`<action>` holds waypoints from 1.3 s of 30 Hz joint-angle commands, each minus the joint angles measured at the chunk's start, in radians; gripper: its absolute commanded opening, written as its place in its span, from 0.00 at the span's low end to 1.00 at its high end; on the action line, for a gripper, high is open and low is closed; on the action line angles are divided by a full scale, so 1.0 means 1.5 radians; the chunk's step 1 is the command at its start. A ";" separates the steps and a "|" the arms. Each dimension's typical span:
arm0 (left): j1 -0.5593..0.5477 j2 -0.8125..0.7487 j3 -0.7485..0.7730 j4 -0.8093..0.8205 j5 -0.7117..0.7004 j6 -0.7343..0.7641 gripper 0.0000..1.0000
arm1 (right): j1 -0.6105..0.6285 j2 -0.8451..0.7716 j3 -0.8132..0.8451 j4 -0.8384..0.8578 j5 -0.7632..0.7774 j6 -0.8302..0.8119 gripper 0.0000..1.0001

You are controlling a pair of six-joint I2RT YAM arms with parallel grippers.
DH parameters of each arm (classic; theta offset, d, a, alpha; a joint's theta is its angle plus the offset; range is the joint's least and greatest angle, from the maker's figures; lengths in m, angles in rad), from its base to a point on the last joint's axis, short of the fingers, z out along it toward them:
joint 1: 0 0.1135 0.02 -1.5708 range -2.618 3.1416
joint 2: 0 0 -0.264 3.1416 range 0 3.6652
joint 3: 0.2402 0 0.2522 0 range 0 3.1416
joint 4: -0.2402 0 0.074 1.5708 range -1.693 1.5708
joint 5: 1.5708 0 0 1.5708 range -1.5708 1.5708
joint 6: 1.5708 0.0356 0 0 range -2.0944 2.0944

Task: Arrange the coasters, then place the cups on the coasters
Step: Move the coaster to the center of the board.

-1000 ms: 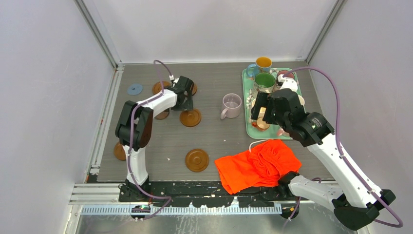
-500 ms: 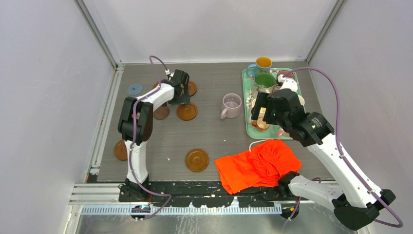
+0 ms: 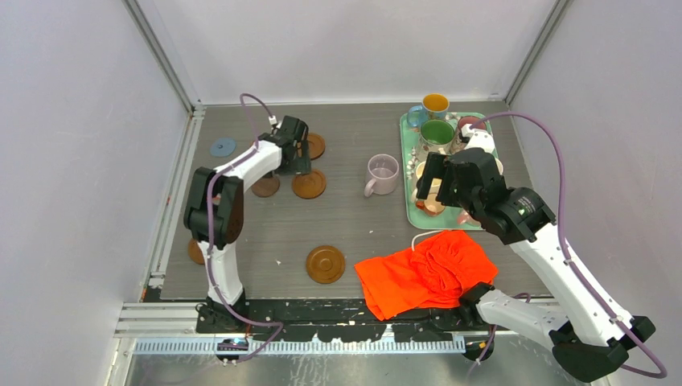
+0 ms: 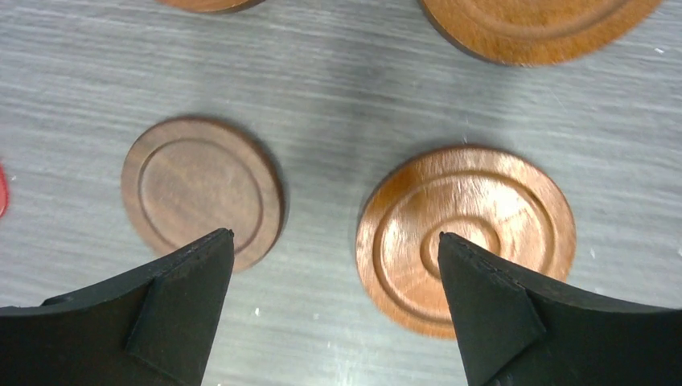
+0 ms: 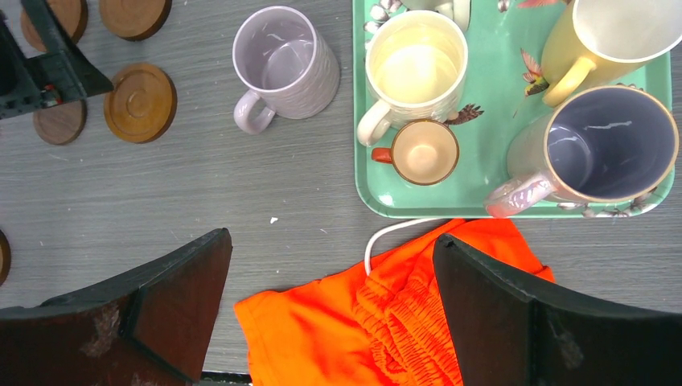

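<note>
Several brown wooden coasters lie on the left of the table, with a smaller blue one (image 3: 223, 147) at the far left. My left gripper (image 3: 295, 163) hangs open above a dark coaster (image 4: 201, 190) and an orange-brown grooved coaster (image 4: 466, 233), holding nothing. A lilac cup (image 3: 383, 174) stands alone mid-table. The other cups sit on the teal tray (image 5: 386, 205): a cream one (image 5: 414, 64), a tiny orange one (image 5: 422, 151), a yellow one (image 5: 603, 36) and a grey-inside one (image 5: 603, 145). My right gripper (image 3: 430, 186) is open and empty above the tray's near left.
An orange cloth (image 3: 426, 272) with a white cord lies at the near right, just in front of the tray. Single brown coasters rest near the front (image 3: 325, 264) and at the left edge (image 3: 195, 251). Grey walls enclose the table.
The left gripper has moved only slightly. The grooved coaster below it now lies slightly farther back. The right arm has hardly moved.
</note>
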 commanded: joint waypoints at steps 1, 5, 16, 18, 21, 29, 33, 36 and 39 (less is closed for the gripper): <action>-0.001 -0.114 -0.040 0.005 0.025 -0.016 1.00 | 0.004 -0.013 0.025 0.008 0.009 0.001 1.00; -0.001 -0.179 -0.112 0.016 0.036 -0.052 1.00 | 0.003 -0.013 0.016 0.014 -0.002 0.005 1.00; 0.005 -0.406 -0.364 0.067 0.022 -0.145 1.00 | 0.003 0.003 0.006 0.027 -0.050 0.002 1.00; 0.007 -0.440 -0.401 0.075 0.003 -0.160 1.00 | 0.003 0.012 0.010 0.023 -0.053 -0.004 1.00; 0.017 -0.479 -0.444 0.077 -0.024 -0.175 1.00 | 0.003 0.021 0.014 0.023 -0.058 -0.006 1.00; 0.115 -0.566 -0.545 0.106 -0.035 -0.206 1.00 | 0.004 0.026 0.000 0.034 -0.082 0.022 1.00; 0.167 -0.600 -0.579 0.114 -0.044 -0.219 1.00 | 0.003 0.030 -0.001 0.031 -0.091 0.030 1.00; 0.203 -0.623 -0.607 0.137 -0.040 -0.234 1.00 | 0.003 0.037 0.002 0.027 -0.095 0.032 1.00; 0.242 -0.631 -0.625 0.155 -0.031 -0.244 1.00 | 0.004 0.053 0.011 0.018 -0.103 0.031 1.00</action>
